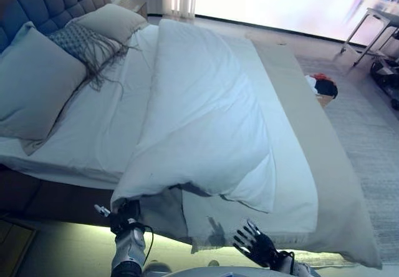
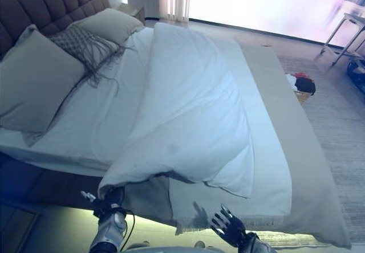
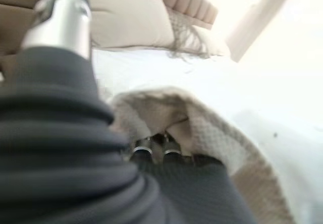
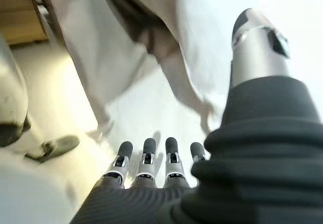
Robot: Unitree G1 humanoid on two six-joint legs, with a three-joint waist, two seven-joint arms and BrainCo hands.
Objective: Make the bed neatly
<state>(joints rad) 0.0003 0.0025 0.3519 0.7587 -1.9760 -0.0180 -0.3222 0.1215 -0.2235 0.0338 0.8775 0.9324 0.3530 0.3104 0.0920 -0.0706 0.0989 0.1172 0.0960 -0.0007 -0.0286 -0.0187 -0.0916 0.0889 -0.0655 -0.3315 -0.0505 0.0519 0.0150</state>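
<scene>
A white duvet (image 1: 199,102) lies bunched and folded along the middle of the bed, leaving the white sheet (image 1: 106,127) bare on the pillow side. My left hand (image 1: 126,218) is at the duvet's near corner by the bed's edge. In the left wrist view its fingers (image 3: 144,151) reach under a fold of the cloth (image 3: 202,128). My right hand (image 1: 259,246) is open and empty, fingers spread, just below the bed's near edge; its straight fingers (image 4: 146,156) show in the right wrist view.
Two large pillows (image 1: 37,83) (image 1: 109,21) and a fringed cushion (image 1: 81,40) lean at the tufted headboard (image 1: 50,2). A beige cover (image 1: 324,165) drapes the bed's foot side. A basket of clothes (image 1: 323,88) stands on the rug (image 1: 374,133). A nightstand (image 1: 131,4) is at the far corner.
</scene>
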